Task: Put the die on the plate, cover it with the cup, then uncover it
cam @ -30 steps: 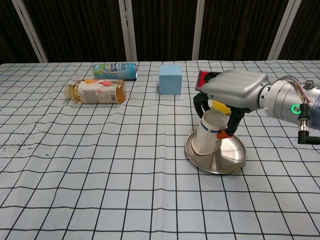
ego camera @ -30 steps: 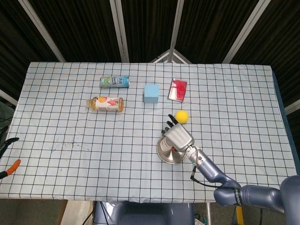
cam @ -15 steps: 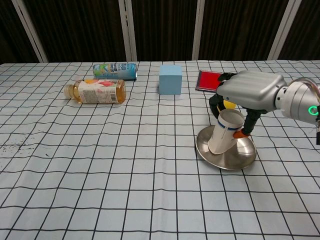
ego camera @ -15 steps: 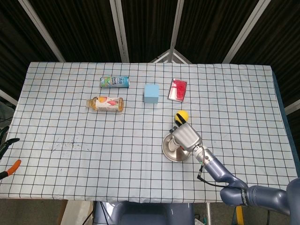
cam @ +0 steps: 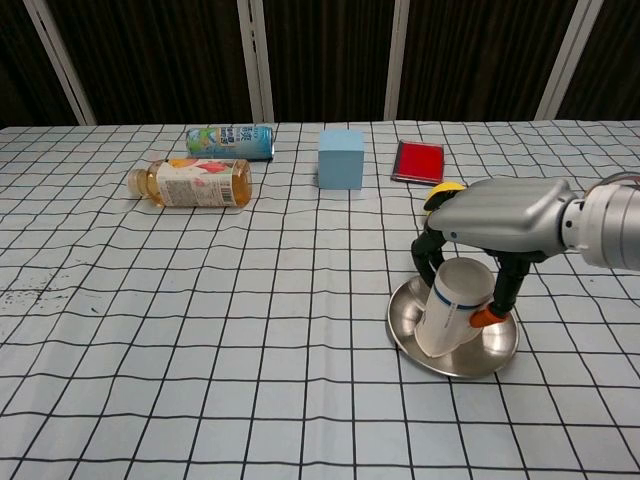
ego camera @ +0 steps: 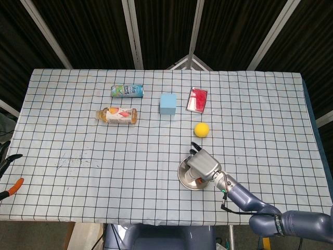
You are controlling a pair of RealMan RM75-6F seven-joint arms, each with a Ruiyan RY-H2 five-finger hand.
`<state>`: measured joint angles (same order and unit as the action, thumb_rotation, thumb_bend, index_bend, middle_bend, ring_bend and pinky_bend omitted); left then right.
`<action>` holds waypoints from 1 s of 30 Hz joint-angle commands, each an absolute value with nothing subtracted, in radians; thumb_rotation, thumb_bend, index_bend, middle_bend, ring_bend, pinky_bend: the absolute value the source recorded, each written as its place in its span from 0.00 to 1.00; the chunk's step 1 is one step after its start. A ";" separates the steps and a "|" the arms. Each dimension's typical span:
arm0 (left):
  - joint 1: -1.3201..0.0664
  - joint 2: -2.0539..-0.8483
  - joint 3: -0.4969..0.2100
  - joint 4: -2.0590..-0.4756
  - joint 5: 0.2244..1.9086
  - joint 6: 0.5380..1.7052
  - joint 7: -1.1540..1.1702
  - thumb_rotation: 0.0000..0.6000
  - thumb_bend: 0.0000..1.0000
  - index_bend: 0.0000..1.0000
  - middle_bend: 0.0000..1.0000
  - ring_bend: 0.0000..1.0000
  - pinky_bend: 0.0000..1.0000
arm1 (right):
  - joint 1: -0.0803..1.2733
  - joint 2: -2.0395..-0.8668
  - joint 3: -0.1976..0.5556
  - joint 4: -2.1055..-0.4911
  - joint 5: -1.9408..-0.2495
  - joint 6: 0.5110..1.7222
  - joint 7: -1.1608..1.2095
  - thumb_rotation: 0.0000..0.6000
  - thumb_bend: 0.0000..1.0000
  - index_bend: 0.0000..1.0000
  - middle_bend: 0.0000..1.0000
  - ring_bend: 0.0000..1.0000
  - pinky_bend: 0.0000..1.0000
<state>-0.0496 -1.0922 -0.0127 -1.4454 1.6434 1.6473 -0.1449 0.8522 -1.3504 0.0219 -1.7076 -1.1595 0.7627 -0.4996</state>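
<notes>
1. Dark panels and metal struts back a table (ego camera: 67,172) spread with a checked cloth; it carries everything here.
2. Nearest, toward the front edge and right of centre, sits a round metal plate (cam: 407,340).
3. On the plate a white paper cup (cam: 450,308) is tipped mouth-down, leaning rather than standing flat, its rim on the metal.
4. Over it arches the right hand (cam: 487,222), fingers (cam: 503,280) curled down on either side of the cup and gripping it. The lean suggests the cup is being set over, or lifted off, whatever lies beneath.
5. I cannot see the die; it may be hidden under the cup, which would fit the covering step.
6. Just behind the hand lies a yellow ball (ego camera: 202,129), well clear of the plate.
7. Further back, near the middle, stand a blue block (cam: 341,158) and, to its right, a red flat packet (cam: 417,160).
8. Toward the far left a tea bottle (cam: 190,184) lies on its side, with a can (cam: 231,139) on its side behind it; neither seems part of the job.
9. At the front left corner, my orange-tipped left hand is held above the table.
10. No left hand shows in the chest view.
</notes>
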 commanded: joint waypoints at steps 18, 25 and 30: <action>-0.049 -1.093 -0.015 -1.443 1.638 1.647 -0.145 1.00 0.38 0.25 0.00 0.00 0.02 | 0.804 -1.349 0.078 -1.563 -1.255 0.856 -0.297 1.00 0.52 0.70 0.51 0.23 0.00; -0.051 -1.096 -0.014 -1.447 1.640 1.643 -0.132 1.00 0.38 0.25 0.00 0.00 0.02 | 0.786 -1.301 0.076 -1.509 -1.240 0.889 -0.364 1.00 0.52 0.70 0.51 0.23 0.00; -0.050 -1.097 -0.014 -1.450 1.636 1.640 -0.127 1.00 0.38 0.25 0.00 0.00 0.02 | 0.780 -1.281 0.077 -1.470 -1.168 0.887 -0.448 1.00 0.52 0.70 0.51 0.23 0.00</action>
